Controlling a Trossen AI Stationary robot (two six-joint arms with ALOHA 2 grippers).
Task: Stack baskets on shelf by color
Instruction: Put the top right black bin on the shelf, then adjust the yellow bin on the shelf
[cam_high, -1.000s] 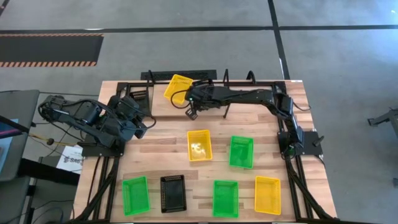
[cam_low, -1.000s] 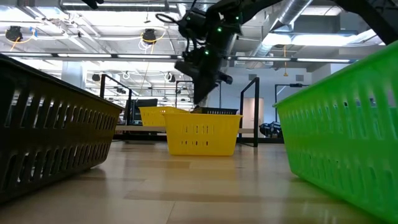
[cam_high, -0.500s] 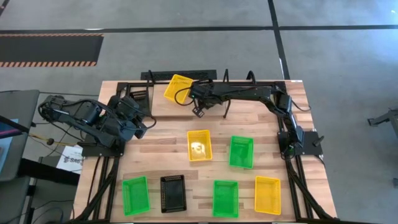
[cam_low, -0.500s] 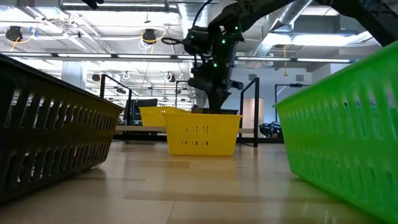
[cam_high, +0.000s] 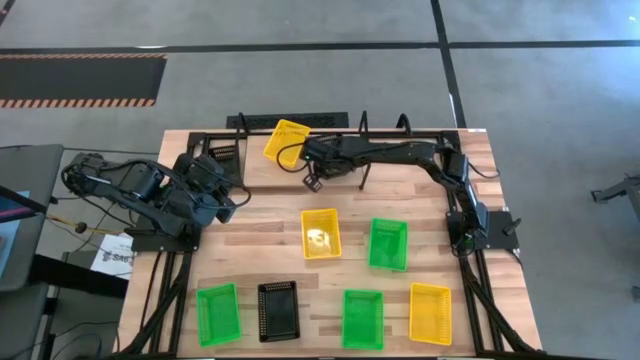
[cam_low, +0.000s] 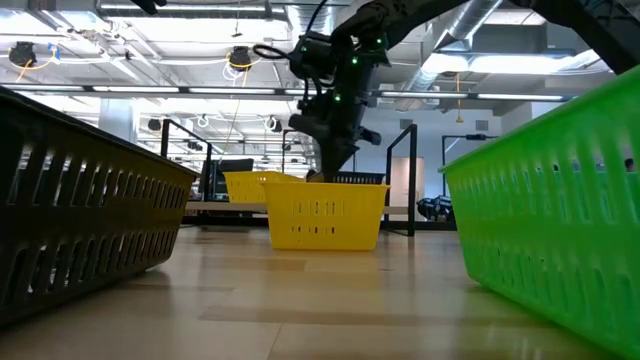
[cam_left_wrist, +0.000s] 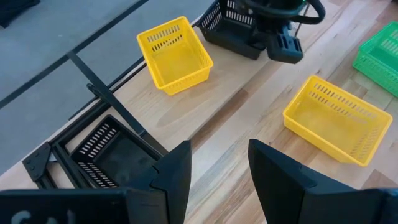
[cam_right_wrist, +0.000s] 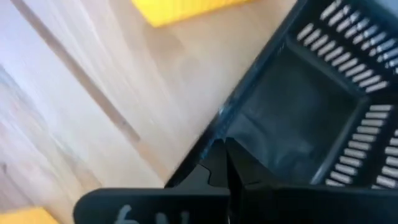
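Observation:
My right gripper (cam_high: 312, 183) reaches over the shelf (cam_high: 400, 172) at the table's far edge, shut, with its tips at a black basket (cam_right_wrist: 311, 106) that stands there upright on its bottom. A yellow basket (cam_high: 287, 140) sits askew on the shelf's left end, just left of the black one (cam_left_wrist: 230, 28). My left gripper (cam_left_wrist: 217, 180) hangs open above the table's left side (cam_high: 225, 205), holding nothing. Another black basket (cam_left_wrist: 109, 152) rests at the far left corner. My right gripper sets its shut fingertips (cam_right_wrist: 217, 163) against the black basket's rim (cam_right_wrist: 214, 134), on the wall facing the shelf's left end. The fingers slant down from the right. Whether the wall sits between them, I cannot tell. The basket stands on the shelf.
On the tabletop lie a yellow basket (cam_high: 320, 232) and a green one (cam_high: 388, 243) in the middle. Along the near edge are a green (cam_high: 218, 313), a black (cam_high: 278, 311), a green (cam_high: 363, 318) and a yellow basket (cam_high: 430, 312). Upright wire loops (cam_high: 403, 122) rise behind the shelf.
My right gripper has swung a little toward the table's right edge and then back toward the left, staying shut at the black basket. The basket has kept its place on the shelf.

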